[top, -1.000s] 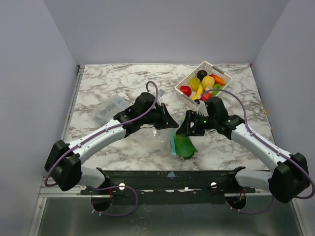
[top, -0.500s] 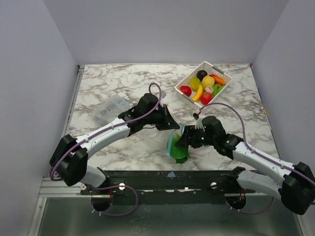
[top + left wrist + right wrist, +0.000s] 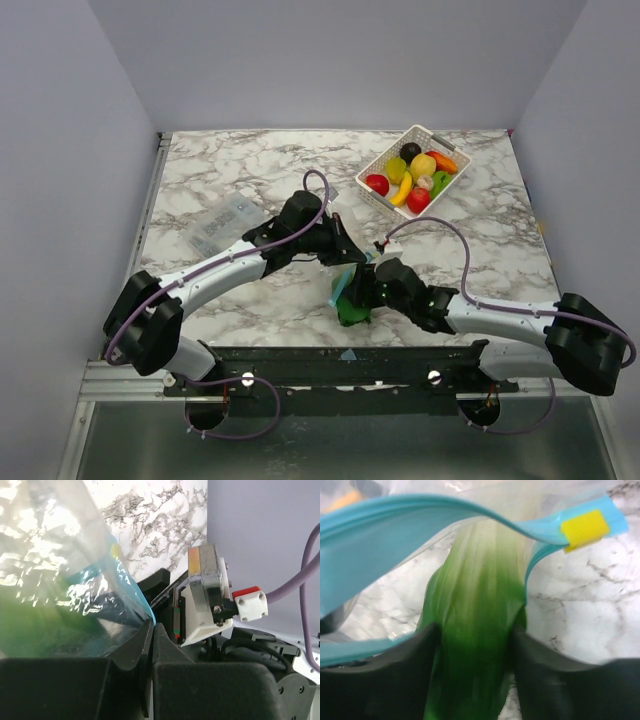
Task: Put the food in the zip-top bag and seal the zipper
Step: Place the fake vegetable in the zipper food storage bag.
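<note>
My left fingers (image 3: 125,652) are clamping the crinkly clear bag (image 3: 55,545) at its mouth; my right fingers (image 3: 380,680) are gripping a glossy green leafy toy (image 3: 475,630), feeding it in. The plastic fruits (image 3: 422,165) in the white basket (image 3: 378,202) and the light blue zipper (image 3: 395,510) are waiting.

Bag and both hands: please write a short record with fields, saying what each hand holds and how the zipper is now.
left hand: shut on bag edge
right hand: shut on green leafy vegetable, inside bag mouth
zipper: open
basket: more food inside, far right of table
</note>
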`<move>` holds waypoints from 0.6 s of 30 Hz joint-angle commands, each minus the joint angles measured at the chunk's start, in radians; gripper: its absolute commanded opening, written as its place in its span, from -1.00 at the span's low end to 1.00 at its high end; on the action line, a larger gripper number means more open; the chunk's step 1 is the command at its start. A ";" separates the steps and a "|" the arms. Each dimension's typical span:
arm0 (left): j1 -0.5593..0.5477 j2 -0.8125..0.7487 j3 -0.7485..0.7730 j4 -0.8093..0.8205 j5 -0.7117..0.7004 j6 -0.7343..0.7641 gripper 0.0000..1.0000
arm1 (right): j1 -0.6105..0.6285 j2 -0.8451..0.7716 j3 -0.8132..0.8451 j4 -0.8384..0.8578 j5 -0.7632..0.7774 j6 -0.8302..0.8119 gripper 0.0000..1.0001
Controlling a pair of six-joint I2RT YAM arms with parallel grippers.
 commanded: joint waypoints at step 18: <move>0.005 -0.190 -0.022 -0.083 -0.154 0.273 -1.00 | 0.019 -0.261 0.037 0.029 -0.087 0.072 -0.99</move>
